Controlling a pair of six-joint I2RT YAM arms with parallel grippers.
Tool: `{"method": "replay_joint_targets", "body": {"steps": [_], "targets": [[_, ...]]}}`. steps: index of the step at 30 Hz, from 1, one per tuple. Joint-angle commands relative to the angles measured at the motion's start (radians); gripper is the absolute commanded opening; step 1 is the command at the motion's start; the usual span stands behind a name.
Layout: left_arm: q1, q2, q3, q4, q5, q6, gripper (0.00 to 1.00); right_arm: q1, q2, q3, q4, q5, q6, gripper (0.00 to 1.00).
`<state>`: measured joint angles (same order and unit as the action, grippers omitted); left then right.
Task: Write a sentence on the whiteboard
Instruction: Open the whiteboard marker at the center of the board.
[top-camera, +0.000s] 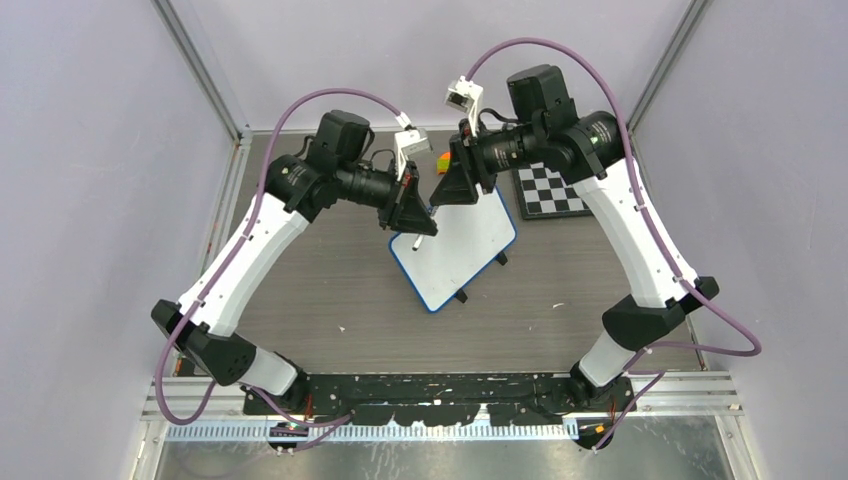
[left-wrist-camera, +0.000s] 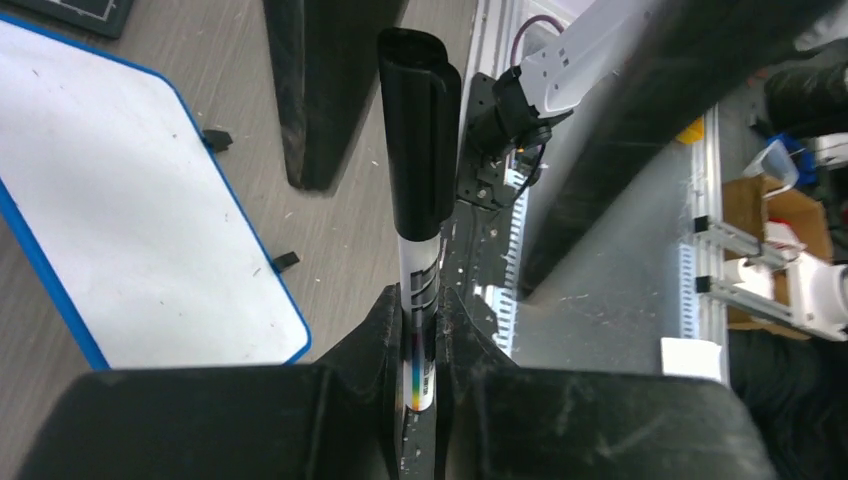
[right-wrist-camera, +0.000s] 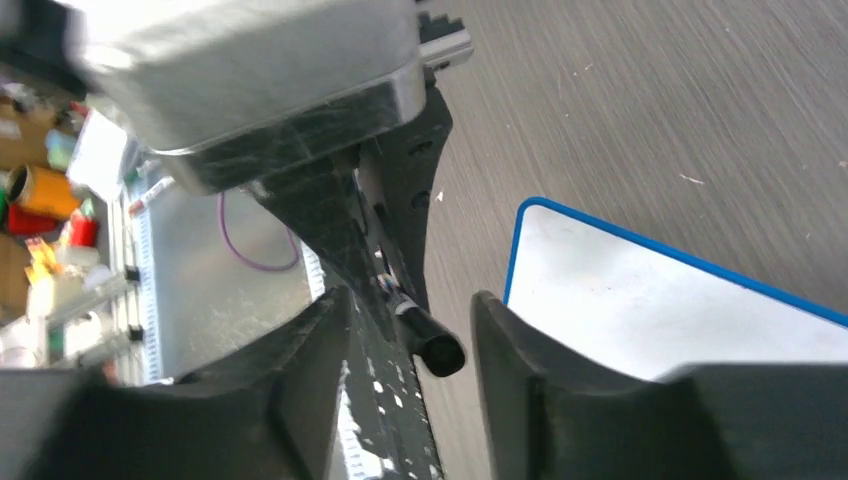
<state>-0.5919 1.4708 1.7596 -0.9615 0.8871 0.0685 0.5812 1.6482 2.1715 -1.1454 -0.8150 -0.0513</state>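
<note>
Clamping my left gripper (left-wrist-camera: 420, 300) tight on the white barrel of a black-capped marker (left-wrist-camera: 418, 150), I hold it above the table (top-camera: 330, 290) with the cap on. My right gripper (right-wrist-camera: 410, 300) stands open, its fingers either side of the cap without touching it. One blue-rimmed whiteboard (top-camera: 465, 250) lies askew mid-table; both grippers cover its far end in the top view. Two black feet show along its near-right edge. One checkered board (top-camera: 550, 190) sits just beyond its far right corner. One small coloured block (top-camera: 442, 161) lies behind my grippers, half hidden.
</note>
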Motion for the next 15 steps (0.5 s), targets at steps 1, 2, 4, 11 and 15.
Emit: {"method": "replay_joint_targets", "body": {"steps": [1,2,4,11,15], "targets": [[0.051,-0.053,-0.077,0.181,0.08,-0.201,0.0,0.008,-0.006,0.087,0.055,0.15,-0.015,0.69],[0.066,-0.064,-0.097,0.218,0.1,-0.249,0.0,0.007,-0.005,0.103,0.065,0.193,-0.015,0.78],[0.11,-0.085,-0.149,0.343,0.138,-0.385,0.0,-0.002,-0.004,0.132,0.089,0.268,-0.008,0.84],[0.343,-0.155,-0.376,1.074,0.022,-1.114,0.0,-0.012,-0.043,0.065,0.285,0.462,0.113,0.86],[0.415,-0.2,-0.403,1.133,-0.134,-1.171,0.0,-0.01,-0.021,0.038,0.349,0.407,0.223,0.85]]}}
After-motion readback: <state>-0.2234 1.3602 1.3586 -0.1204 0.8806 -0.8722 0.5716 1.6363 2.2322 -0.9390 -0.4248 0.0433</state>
